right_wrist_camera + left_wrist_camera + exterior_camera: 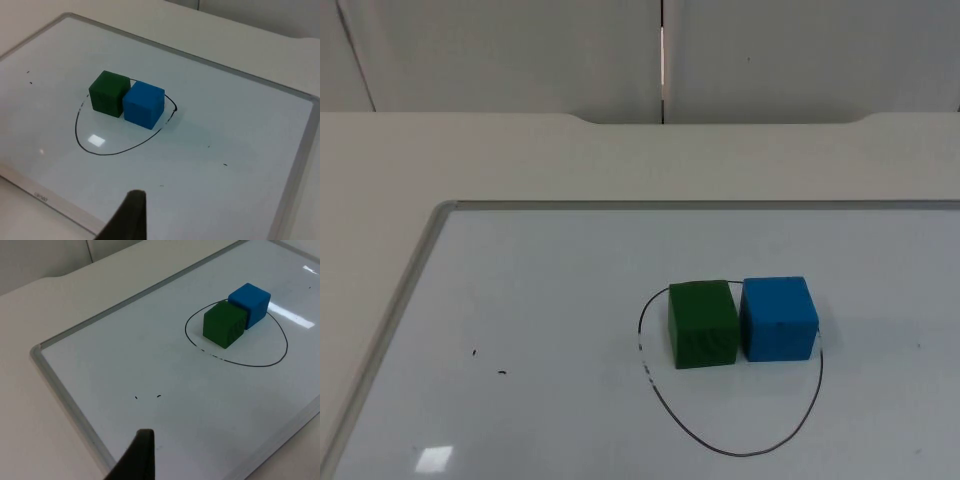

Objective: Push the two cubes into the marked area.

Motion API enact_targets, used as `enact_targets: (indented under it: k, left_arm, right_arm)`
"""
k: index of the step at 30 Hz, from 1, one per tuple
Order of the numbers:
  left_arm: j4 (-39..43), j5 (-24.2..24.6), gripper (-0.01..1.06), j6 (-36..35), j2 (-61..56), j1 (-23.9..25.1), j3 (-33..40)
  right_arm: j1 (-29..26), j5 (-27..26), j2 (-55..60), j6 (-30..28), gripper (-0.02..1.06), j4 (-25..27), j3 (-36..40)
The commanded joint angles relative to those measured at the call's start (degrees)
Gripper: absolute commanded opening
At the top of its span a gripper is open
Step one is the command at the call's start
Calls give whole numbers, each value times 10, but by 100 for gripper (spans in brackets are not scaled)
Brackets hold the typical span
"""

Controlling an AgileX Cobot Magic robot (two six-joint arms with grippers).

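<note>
A green cube [703, 324] and a blue cube [778, 318] stand side by side, touching, on a whiteboard [520, 300]. Both sit inside a hand-drawn black oval [735, 452], at its far end, with the line running close around them. The near half of the oval is bare. My left gripper [136, 460] hangs over the board's edge, well away from the green cube [225, 324] and blue cube [250, 304]. My right gripper [130, 217] hovers near the opposite board edge, also well apart from the green cube [107, 93] and blue cube [143, 105].
The whiteboard has a raised grey frame [410, 270] and lies on a pale table [620, 160]. Two small black marks [502, 374] dot the board left of the oval. A grey partition wall [520, 50] closes the far side.
</note>
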Motion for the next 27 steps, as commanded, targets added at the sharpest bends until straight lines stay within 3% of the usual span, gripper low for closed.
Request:
enact_targets:
  k: [1,27]
  left_arm:
    - [-2,-3,105,-4,-1,2,2]
    - [-3,-3,105,-4,-1,15,2]
  right_arm:
    - [1,-7,-2,-7,105,0,5]
    - [1,-8,-2,-5,105,1,5]
